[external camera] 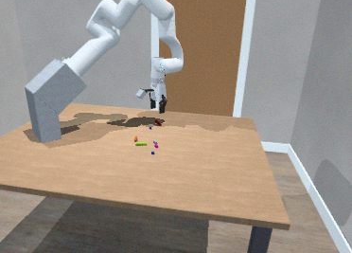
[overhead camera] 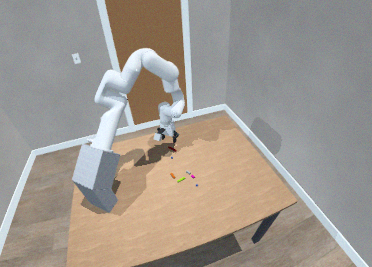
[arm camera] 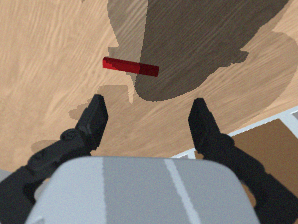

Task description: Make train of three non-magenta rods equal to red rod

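Observation:
The red rod (overhead camera: 172, 149) (external camera: 158, 123) (arm camera: 130, 66) lies flat on the table (overhead camera: 235, 157) (external camera: 213, 177), partly in the arm's shadow. My gripper (overhead camera: 167, 133) (external camera: 157, 105) (arm camera: 148, 107) is open and empty, hanging above the table just behind the red rod. A small blue rod (overhead camera: 171, 158) (external camera: 150, 127) lies close to the red one. Nearer the table's middle lie an orange rod (overhead camera: 172, 175) (external camera: 136, 138), a lime rod (overhead camera: 181, 180) (external camera: 141, 144), a grey rod (overhead camera: 188, 172) (external camera: 154, 141), a magenta rod (overhead camera: 193, 176) (external camera: 156, 145) and a second blue rod (overhead camera: 196, 185) (external camera: 152, 153), all apart from each other.
The arm's base block (overhead camera: 95, 177) (external camera: 47, 101) stands on the table's left side. The table's back edge and a wall with a brown door (overhead camera: 145, 32) (external camera: 203, 45) lie just behind the gripper.

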